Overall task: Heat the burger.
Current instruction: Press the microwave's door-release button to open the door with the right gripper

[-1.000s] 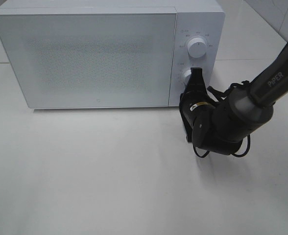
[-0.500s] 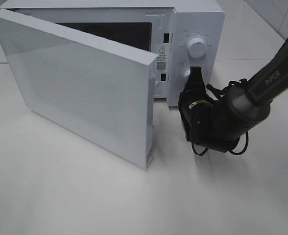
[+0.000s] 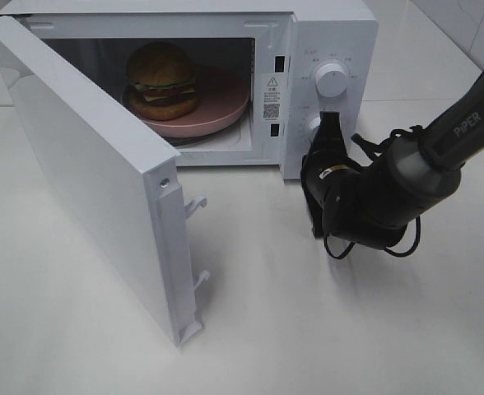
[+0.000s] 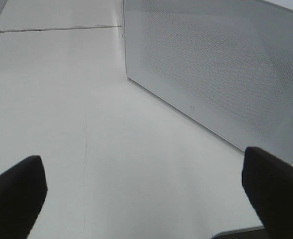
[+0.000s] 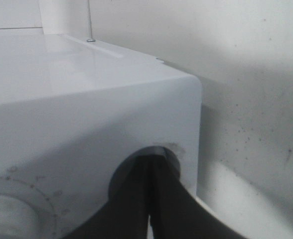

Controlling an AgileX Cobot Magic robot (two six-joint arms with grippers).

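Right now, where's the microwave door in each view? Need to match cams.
Exterior high: microwave door swung open at the left, outer face showing.
Left wrist: its perforated outer face, ahead of the open left gripper.
Right wrist: not in it; only the control-panel corner, shut right gripper at it.
Shared landmark: the white microwave, partly in all three.

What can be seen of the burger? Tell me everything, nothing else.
The burger has a glossy golden-brown domed bun over green lettuce, yellow and red layers, a dark patty and a bottom bun. It looks whole and sits upright on a round pink plate, toward its left side, inside the white microwave, whose door stands open. Only the plate touches it.
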